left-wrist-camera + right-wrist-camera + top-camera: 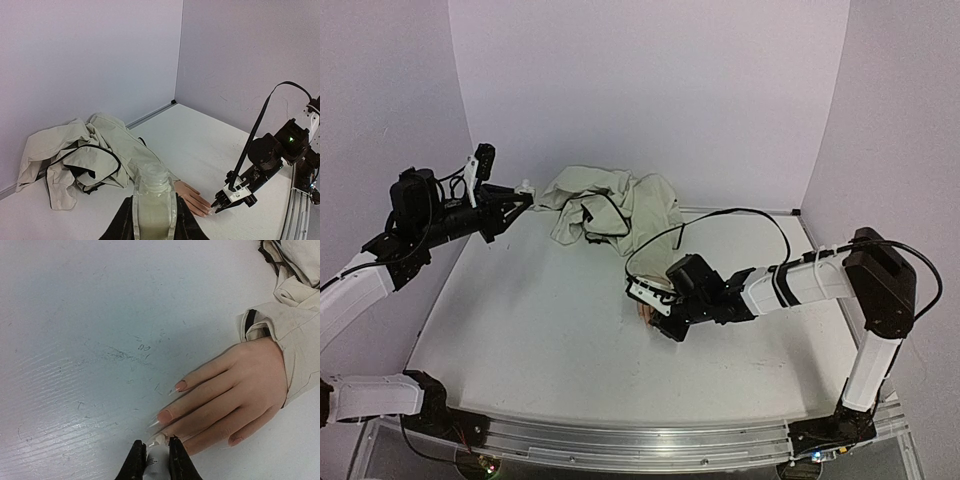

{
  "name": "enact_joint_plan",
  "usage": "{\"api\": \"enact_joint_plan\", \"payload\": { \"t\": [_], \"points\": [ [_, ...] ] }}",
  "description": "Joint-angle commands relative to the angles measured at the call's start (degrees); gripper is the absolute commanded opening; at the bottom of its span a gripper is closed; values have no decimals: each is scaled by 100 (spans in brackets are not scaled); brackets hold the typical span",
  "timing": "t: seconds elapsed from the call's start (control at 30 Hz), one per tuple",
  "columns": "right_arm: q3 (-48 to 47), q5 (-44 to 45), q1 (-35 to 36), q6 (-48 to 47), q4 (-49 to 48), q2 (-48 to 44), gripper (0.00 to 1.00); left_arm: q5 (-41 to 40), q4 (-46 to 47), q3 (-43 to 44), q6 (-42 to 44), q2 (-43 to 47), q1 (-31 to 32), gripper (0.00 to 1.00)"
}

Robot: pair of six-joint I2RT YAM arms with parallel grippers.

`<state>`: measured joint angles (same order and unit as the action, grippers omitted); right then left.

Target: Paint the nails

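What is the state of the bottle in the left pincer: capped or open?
Open: the left wrist view shows the bottle with a bare ridged neck, no cap.

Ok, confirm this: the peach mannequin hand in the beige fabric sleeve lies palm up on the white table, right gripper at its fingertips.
Not quite: the peach mannequin hand lies palm down, its oval nails facing up, as the right wrist view shows. The beige fabric sleeve, white table and right gripper at the fingertips are as you said.
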<state>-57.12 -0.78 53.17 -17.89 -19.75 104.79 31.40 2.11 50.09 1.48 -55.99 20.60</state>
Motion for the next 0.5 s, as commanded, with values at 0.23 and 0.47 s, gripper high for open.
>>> {"api": "enact_joint_plan", "payload": {
  "t": [0.23,0.47],
  "points": [
    [35,-73,-1,136,167,-74,0,90,415,10,-42,106,-30,0],
    [77,-101,9,180,258,-172,0,102,416,10,-44,148,-30,0]
  ]
}}
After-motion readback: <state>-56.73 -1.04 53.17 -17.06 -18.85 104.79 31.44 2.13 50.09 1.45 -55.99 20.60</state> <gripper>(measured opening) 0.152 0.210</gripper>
